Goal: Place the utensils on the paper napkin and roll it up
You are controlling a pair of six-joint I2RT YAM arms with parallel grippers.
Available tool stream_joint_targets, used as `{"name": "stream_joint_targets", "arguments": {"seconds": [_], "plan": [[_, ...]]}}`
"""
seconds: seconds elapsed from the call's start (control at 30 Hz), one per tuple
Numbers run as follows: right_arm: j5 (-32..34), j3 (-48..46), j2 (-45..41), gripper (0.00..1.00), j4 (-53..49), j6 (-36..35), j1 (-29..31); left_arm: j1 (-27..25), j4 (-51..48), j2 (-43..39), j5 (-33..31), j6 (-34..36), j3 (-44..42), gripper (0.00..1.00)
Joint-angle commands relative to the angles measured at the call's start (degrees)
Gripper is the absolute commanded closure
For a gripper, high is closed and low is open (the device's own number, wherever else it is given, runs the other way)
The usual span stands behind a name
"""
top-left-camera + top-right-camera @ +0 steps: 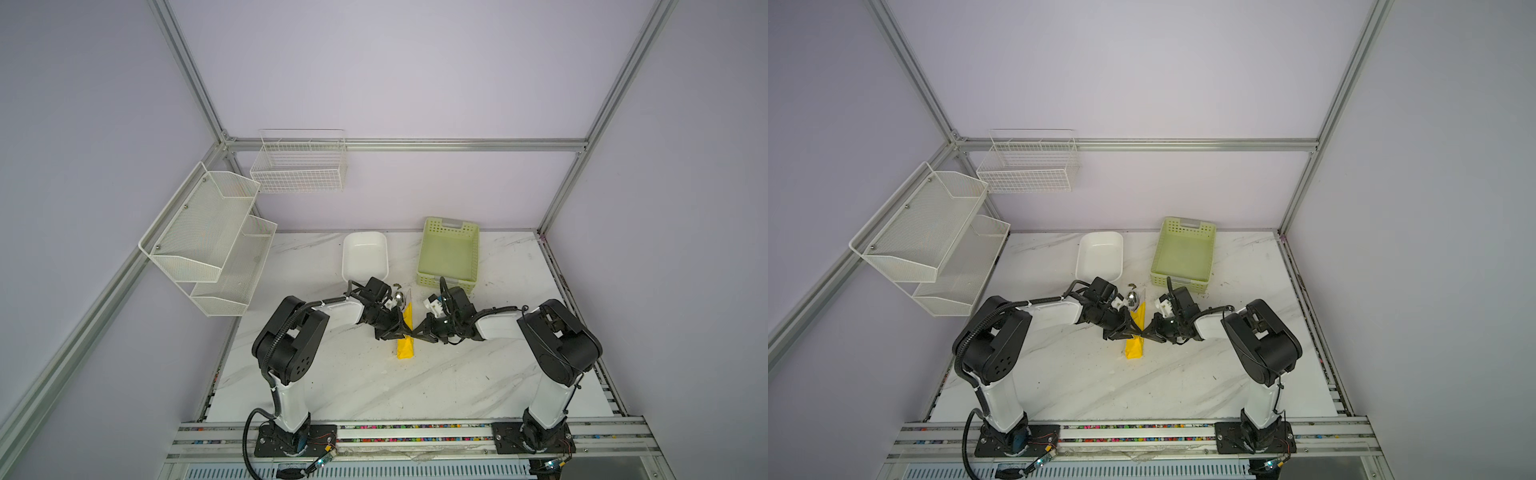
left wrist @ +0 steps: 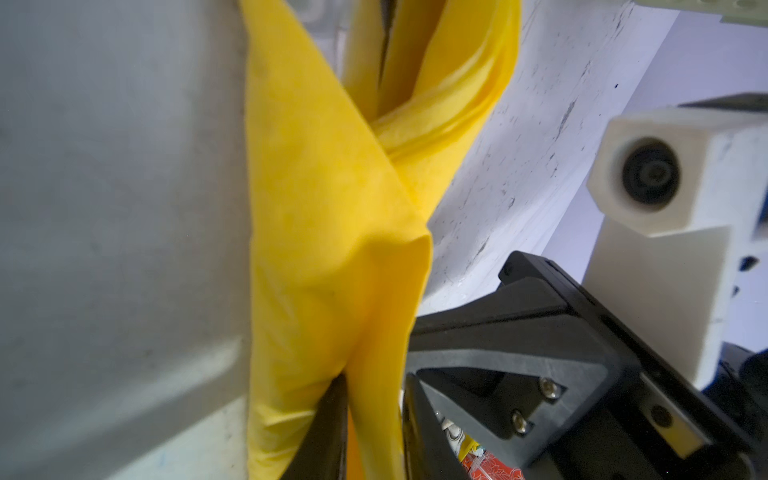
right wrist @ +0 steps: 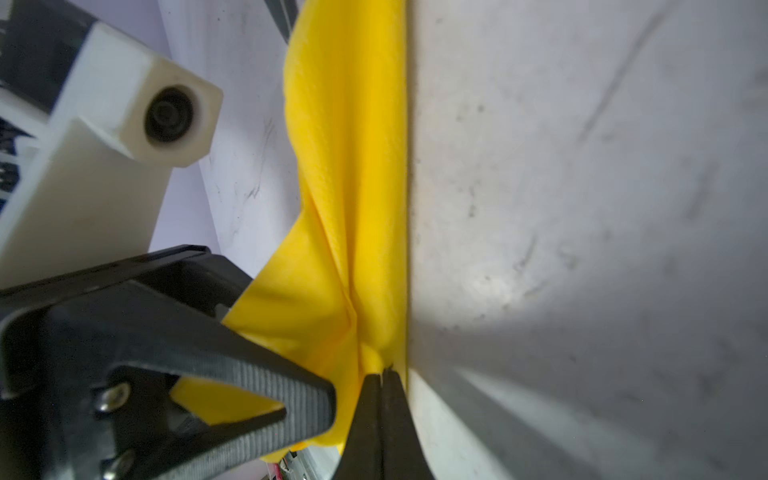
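Napkin [image 1: 406,348]: a narrow yellow bundle, flat on the desk [image 1: 374,386], near the basket [image 1: 436,281], off its near left corner. Spoon [image 1: 400,298] bowl pokes out at the bundle's basket-ward end; another thin utensil's end shows beside it.

My right jaws are together, nipping a fold at mid-length. My left jaws are a little apart with a fold between them; cannot tell if they bear on it.

Judged: the paper is light, limp, tears easily and is likely to unfurl. The cutlery inside is stiff and slick. Best hold: the loose outer edge, mid-length, over the handles.
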Motion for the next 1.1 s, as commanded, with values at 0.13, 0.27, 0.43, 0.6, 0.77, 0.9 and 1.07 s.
{"name": "stream_joint_targets", "arguments": {"seconds": [0.13,0.27,0.43,0.6,0.77,0.9,1.07], "plan": [[7.2,-2.9,-8.5,1.0,-7.3,0.6,1.4,-0.4,-3.0,1.2,-2.0,-0.4,0.3,0.63],[9.8,-5.3,-13.2,1.0,-3.4,4.5,4.9,-0.4,-3.1,1.0,-2.1,-0.4,0.3,0.59],[15.7,-6.0,-14.9,0.91,1.6,7.6,10.7,-0.4,-3.3,0.6,-2.3,-0.3,0.0,0.55],[22.5,-5.6,-14.9,0.79,5.7,8.5,14.8,-0.4,-3.3,0.3,-2.5,-0.5,-0.4,0.54],[31.9,-5.0,-14.3,0.69,5.9,7.6,18.8,-0.4,-3.3,0.5,-2.4,-0.5,-0.5,0.54],[39.2,-2.9,-13.8,0.68,2.4,6.2,20.7,-0.4,-3.3,0.7,-2.2,-0.6,-0.5,0.54],[42.9,-2.2,-12.3,0.68,2.4,5.3,21.7,-0.4,-3.4,1.0,-2.2,-0.8,-0.1,0.54]]}}
